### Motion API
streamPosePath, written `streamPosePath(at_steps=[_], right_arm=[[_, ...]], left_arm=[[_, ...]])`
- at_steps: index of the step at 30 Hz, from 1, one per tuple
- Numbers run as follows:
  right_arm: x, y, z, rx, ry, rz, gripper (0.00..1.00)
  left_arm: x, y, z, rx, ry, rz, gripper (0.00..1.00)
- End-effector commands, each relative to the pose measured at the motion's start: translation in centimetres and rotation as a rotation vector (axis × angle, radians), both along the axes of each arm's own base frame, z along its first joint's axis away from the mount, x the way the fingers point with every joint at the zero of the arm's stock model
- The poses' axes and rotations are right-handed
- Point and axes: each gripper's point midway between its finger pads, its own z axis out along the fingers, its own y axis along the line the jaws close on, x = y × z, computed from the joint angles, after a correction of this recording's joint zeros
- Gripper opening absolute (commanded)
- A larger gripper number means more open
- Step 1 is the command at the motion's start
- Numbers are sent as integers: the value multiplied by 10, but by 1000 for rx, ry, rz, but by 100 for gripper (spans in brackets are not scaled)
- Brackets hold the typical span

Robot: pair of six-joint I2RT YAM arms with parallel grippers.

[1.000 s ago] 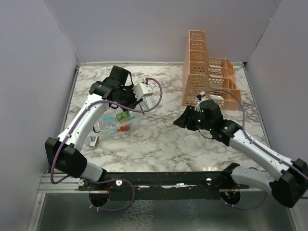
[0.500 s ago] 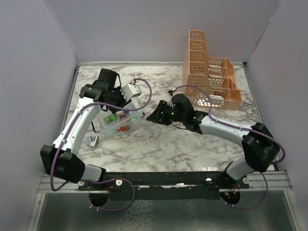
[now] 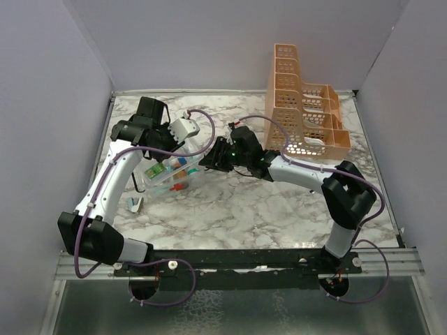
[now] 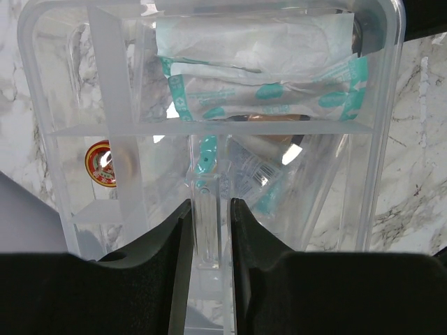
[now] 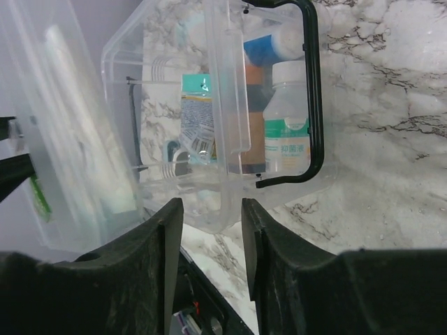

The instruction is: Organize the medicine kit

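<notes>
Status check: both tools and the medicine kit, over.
Left tool shut on clear plastic divided tray. Right tool open astride wall of clear rectangular plastic medicine box, black handle. Orange perforated rack stands apart behind.

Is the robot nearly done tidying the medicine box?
Not yet. Done: bottles already sit inside the medicine kit. In hand: the left pincer grips the clear tray of gauze packets, tilted, and the right pincer straddles the kit's edge. Left: probably seating the tray in the kit and picking up the small item lying on the table.
</notes>
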Motion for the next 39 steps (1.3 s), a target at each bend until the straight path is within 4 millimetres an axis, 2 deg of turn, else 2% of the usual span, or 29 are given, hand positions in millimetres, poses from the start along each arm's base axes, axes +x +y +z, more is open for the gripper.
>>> streamPosePath(at_steps=[1, 9, 12, 16, 21, 26, 32, 34, 37, 39], right_arm=[[5, 3, -11, -56, -10, -2, 38], [6, -5, -33, -161, -11, 17, 29], [11, -15, -41, -227, -26, -17, 24], [23, -38, -41, -338, -75, -92, 17], [36, -64, -31, -475, -164, -151, 13], [41, -75, -30, -546, -183, -167, 11], [45, -94, -27, -595, -184, -258, 10], [44, -92, -18, -557, -199, -263, 11], [41, -79, 4, -454, -258, -220, 13], [38, -71, 18, -401, -283, -181, 16]], left_arm=[[7, 2, 20, -8, -48, 15, 7], [8, 5, 1, 4, 9, 32, 7], [9, 3, 0, -2, 16, 27, 7], [9, 2, -2, -5, 21, 29, 7], [11, -2, -3, -22, 30, 21, 7], [11, -4, -8, -27, 49, 21, 7], [8, -20, -7, -115, 66, 15, 7], [10, -27, -6, -147, 59, 33, 7], [8, -39, -4, -210, 65, 21, 8], [7, -41, -7, -212, 74, 21, 8]])
